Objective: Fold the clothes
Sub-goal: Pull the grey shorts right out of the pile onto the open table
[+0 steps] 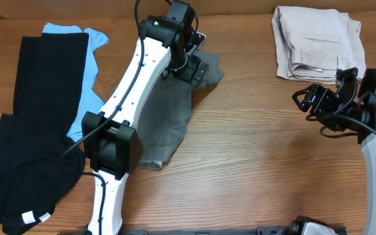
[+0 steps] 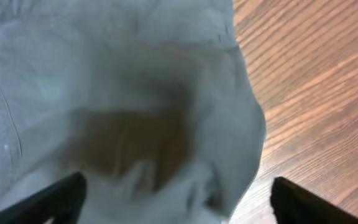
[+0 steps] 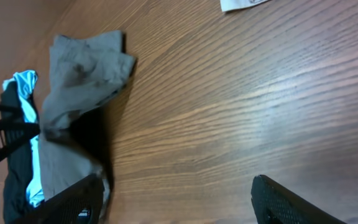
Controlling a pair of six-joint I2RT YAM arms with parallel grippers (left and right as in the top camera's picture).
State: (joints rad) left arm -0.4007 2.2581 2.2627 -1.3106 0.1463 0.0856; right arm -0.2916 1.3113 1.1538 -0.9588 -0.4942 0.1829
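Left wrist view, item one: your left end effector [image 2: 179, 180] stands released, fingers [image 2: 61, 199] spread wide. A bunched fold of the grey shorts [image 2: 135, 74] lies between them. The right-hand finger sits over bare desk [image 2: 316, 93], past the cloth's edge.

Item two, overhead: the grey shorts [image 1: 168, 117] lie left of the desk's middle, running from the left end effector [image 1: 191, 65] down to a hem at the near side. The left arm hides their left edge from you.

Item three: your right end effector [image 1: 305, 101] is released, with nothing between its fingers, and hovers near the beige shorts [image 1: 315, 39].

Item four: open wood [image 1: 253, 150] separates the grey shorts' right edge from it.

Item five: a black garment [image 1: 31, 130] and a light blue garment [image 1: 90, 72] fill the left side.
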